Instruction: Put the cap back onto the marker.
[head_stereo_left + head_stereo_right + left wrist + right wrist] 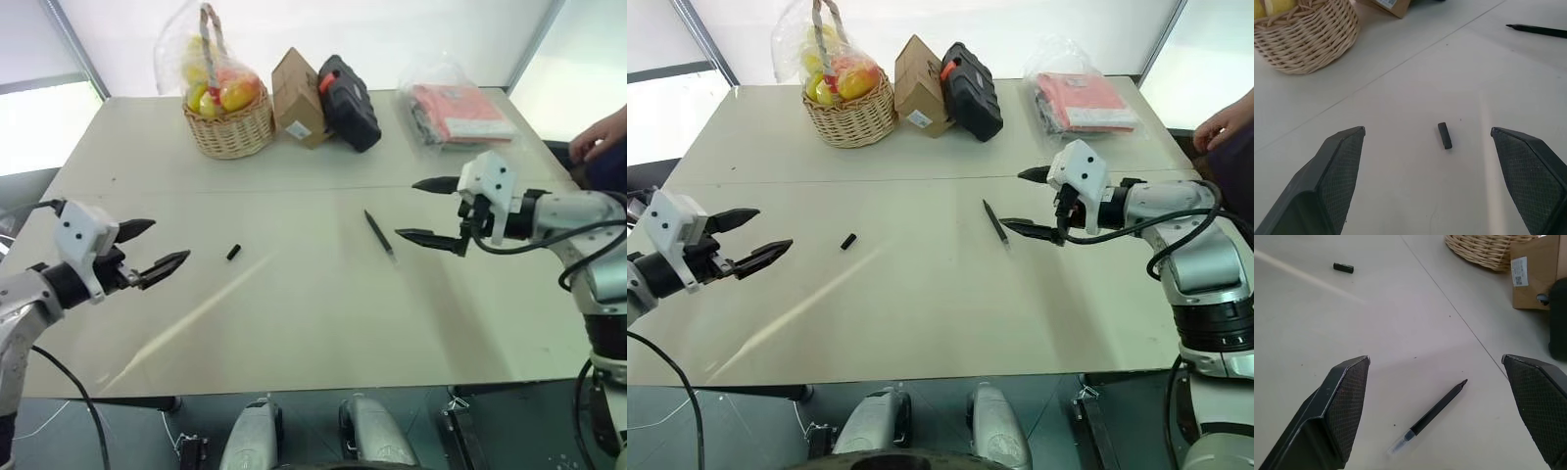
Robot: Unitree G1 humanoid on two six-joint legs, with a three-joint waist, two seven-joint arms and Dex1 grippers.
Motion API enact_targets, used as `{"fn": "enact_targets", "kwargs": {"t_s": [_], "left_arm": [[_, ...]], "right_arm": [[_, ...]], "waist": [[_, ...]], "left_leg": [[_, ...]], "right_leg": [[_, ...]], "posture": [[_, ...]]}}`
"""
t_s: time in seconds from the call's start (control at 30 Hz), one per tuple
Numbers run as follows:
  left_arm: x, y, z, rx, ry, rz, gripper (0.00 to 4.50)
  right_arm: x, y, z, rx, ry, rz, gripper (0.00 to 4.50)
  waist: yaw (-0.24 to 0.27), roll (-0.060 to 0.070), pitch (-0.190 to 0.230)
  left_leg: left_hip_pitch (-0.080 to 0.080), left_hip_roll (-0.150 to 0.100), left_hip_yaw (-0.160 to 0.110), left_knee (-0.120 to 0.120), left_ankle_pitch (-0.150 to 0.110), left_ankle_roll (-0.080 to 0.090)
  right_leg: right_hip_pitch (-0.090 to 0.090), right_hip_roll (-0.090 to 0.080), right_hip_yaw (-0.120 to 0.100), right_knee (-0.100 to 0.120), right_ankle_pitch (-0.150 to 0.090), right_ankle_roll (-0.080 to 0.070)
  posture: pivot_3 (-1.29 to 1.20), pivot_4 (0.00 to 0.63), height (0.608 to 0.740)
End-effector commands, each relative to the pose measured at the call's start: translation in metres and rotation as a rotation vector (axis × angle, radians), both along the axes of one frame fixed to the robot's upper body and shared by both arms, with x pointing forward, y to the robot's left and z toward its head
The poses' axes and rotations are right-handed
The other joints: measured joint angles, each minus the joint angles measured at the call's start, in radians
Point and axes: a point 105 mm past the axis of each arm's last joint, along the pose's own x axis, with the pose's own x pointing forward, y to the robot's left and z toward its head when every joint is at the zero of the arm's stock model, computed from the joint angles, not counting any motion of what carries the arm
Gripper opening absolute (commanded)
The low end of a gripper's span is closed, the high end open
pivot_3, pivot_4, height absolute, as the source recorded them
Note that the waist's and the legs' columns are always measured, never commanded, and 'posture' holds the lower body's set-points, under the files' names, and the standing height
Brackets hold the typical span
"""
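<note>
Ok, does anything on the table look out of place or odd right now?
Only that the marker lies uncapped mid-table, its cap lying apart, nearer the left end effector. Nothing looks spilled or damaged.

Matt table (294, 323); woven wicker basket (231, 129); cardboard box (297, 98)

Left pincer (155, 247) and right pincer (431, 211): each has two black, tapered fingers (1334, 176) with cross-hatched inner pads, mounted on a white angular wrist housing bearing small dark screws. Forearms are silver-grey; black cables loop along both arms.
</note>
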Motion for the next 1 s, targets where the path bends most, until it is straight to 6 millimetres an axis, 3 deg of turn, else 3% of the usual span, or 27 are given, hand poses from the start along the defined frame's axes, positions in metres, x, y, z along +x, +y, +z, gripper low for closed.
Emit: {"fn": "enact_targets", "kwargs": {"t_s": [0.03,1.0], "left_arm": [[-0.001,0.001,0.013,0.032,-0.044,-0.001,4.29],[0.001,-0.005,-0.004,0.05,-0.022,0.019,4.29]], "right_arm": [[-0.005,0.005,0.018,0.007,-0.067,0.026,4.47],[-0.007,0.01,0.014,0.032,-0.055,0.02,4.47]], "waist": [[0.0,0.0,0.0],[0.0,0.0,0.0]], "left_leg": [[0.0,0.0,0.0,0.0,0.0,0.0],[0.0,0.0,0.0,-0.001,0.0,0.0]], "right_leg": [[0.0,0.0,0.0,0.0,0.0,0.0],[0.0,-0.002,0.0,0.0,0.0,0.0]], "posture": [[0.0,0.15,0.74],[0.0,0.15,0.74]]}}
